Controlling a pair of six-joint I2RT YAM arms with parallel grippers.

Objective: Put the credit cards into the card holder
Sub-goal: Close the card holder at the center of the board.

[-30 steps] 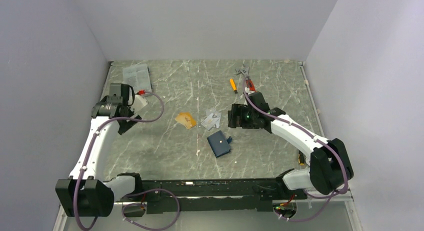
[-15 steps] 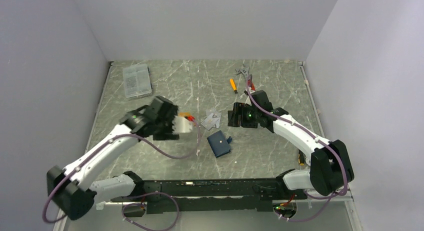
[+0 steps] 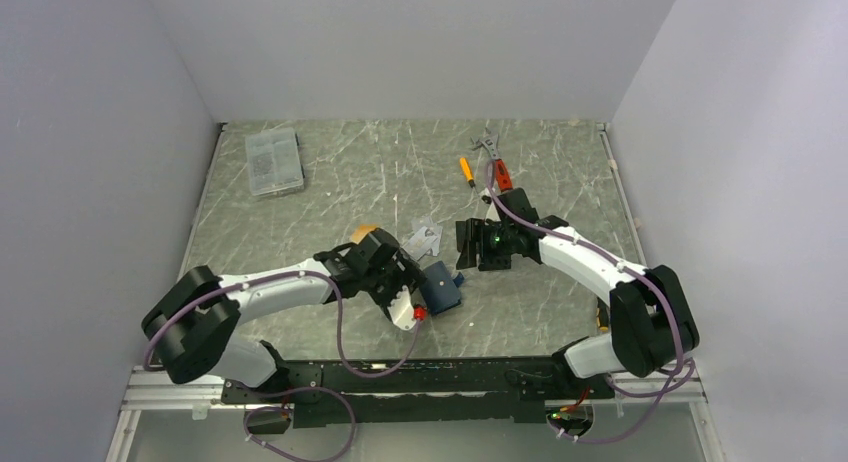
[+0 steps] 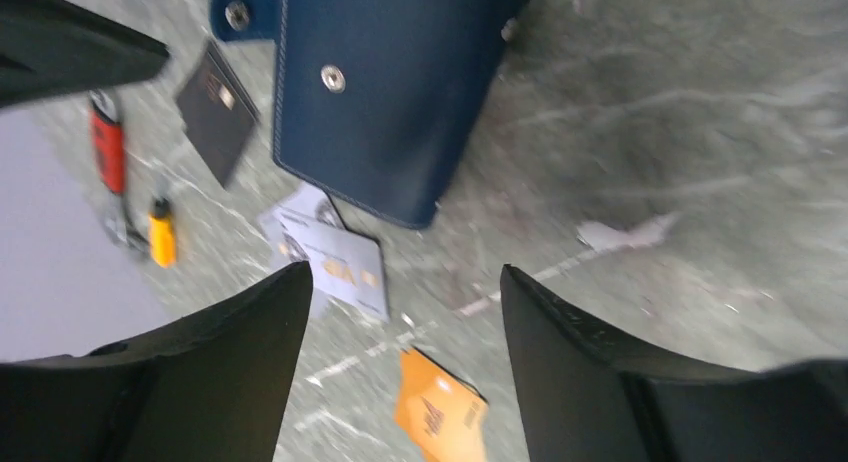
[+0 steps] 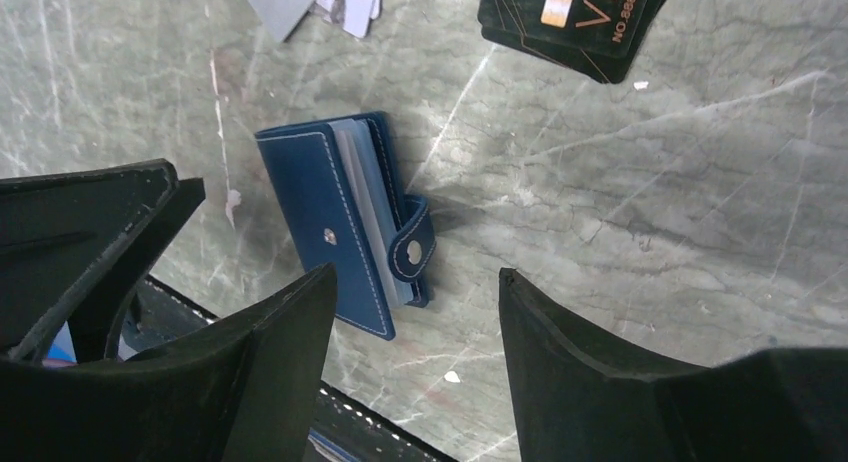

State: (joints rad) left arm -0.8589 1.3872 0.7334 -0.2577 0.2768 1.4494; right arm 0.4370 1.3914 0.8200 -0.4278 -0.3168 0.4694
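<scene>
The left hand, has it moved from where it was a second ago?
Yes. In the top view the left hand has swung from near the clear box at the far left to the blue wallet mid-table.

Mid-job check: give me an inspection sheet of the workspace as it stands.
Surface: marbled grey-green table, small white scraps.
Job's things: card holder folded, tab unsnapped; orange card, silvery cards, black cards loose on the table.
Clutter: clear compartment box, orange screwdriver, red-handled pliers at the far side.
Grippers: left gripper open, beside the holder; right gripper open, empty.
Cables: purple cable looped close behind the left gripper.
Surroundings: plain pale walls.
</scene>
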